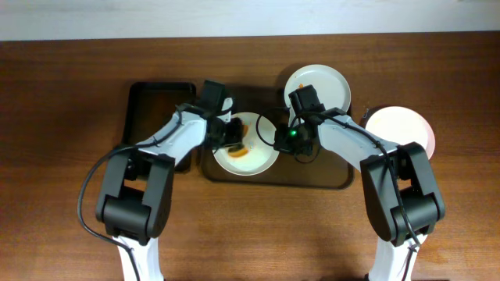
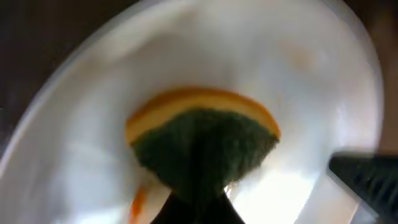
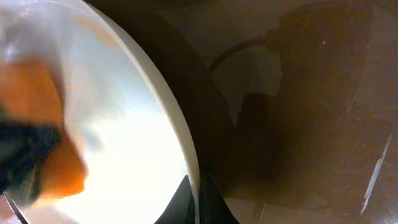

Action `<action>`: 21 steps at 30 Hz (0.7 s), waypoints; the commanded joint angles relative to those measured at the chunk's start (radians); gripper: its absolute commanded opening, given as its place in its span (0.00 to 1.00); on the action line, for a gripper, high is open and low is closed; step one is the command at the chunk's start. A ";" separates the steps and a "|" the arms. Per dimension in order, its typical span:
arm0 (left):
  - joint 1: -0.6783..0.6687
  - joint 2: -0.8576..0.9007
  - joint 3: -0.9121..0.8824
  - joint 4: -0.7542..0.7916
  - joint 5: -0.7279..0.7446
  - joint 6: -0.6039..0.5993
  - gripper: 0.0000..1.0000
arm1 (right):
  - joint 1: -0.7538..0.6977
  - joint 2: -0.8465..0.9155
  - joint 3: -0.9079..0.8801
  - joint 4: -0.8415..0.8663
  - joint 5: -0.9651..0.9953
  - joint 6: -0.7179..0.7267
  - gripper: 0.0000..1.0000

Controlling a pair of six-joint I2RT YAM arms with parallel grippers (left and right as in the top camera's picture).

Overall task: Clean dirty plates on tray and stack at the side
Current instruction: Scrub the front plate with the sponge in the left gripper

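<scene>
On tray: one plate; left pincer grips one sponge, right pincer probably rim.

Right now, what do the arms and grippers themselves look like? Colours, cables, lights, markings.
The two arms match. The left arm and right arm have light grey links, black joint housings and white base segments. The left gripper and right gripper are black. A black cable loops out beside the left arm. A green light glows at the right wrist. No legible markings.

Left fingers, right fingers clamped
</scene>
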 commanded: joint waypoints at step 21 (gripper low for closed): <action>-0.077 0.165 0.062 -0.380 -0.091 -0.773 0.00 | -0.006 0.024 -0.003 0.007 -0.037 -0.007 0.04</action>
